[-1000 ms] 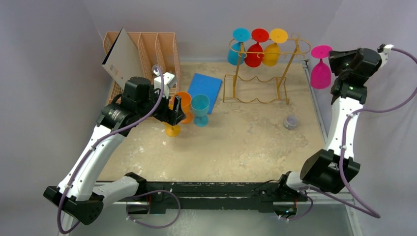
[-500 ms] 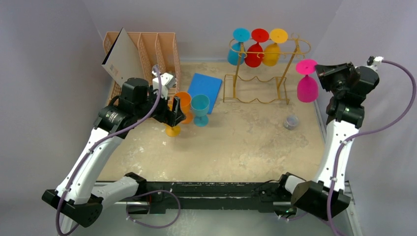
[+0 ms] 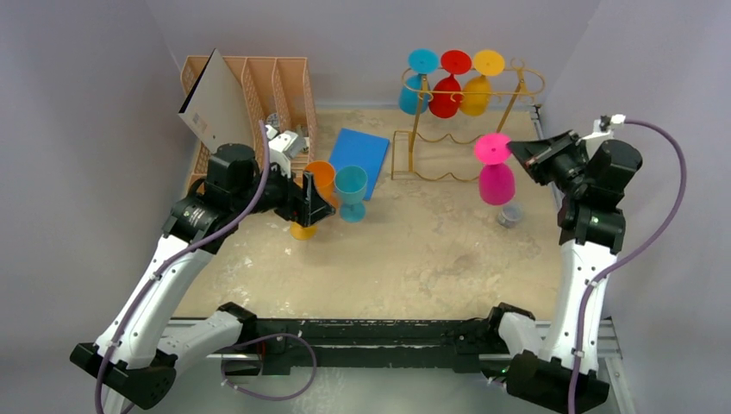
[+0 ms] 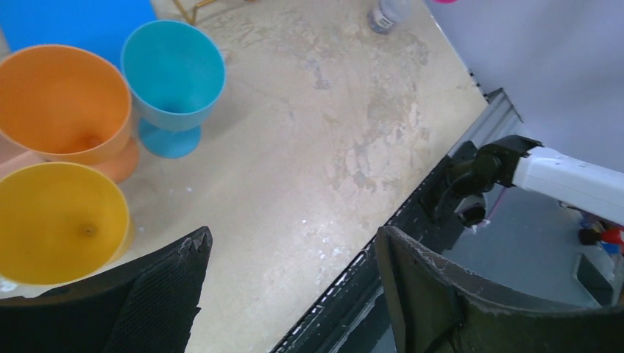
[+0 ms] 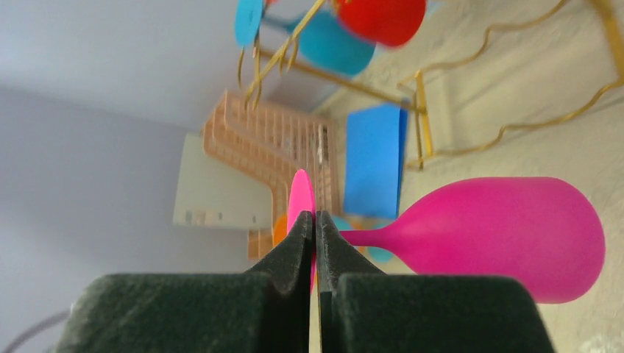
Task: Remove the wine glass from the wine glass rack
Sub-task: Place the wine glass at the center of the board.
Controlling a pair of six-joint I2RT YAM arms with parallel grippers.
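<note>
The right gripper (image 3: pixel 517 148), fingers pressed together on the foot disc of the pink wine glass (image 3: pixel 496 177), holds it in mid-air just in front of the wine glass rack (image 3: pixel 416 129) (3 other glasses (image 3: pixel 446 86) hang there). The grip probably follows how it hung: stem roughly vertical, foot up, bowl mouth down. The left gripper (image 4: pixel 291 243) hovers spread beside a yellow cup (image 4: pixel 59 220).

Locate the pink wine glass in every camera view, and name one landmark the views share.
Top external: the pink wine glass is right of centre, foot up, by the right leg of the wine glass rack.
Left wrist: only a pink sliver at the top edge, probably it.
Right wrist: centre-right, lying sideways, foot pinched in the right gripper.
Shared landmark: the blue board.
</note>
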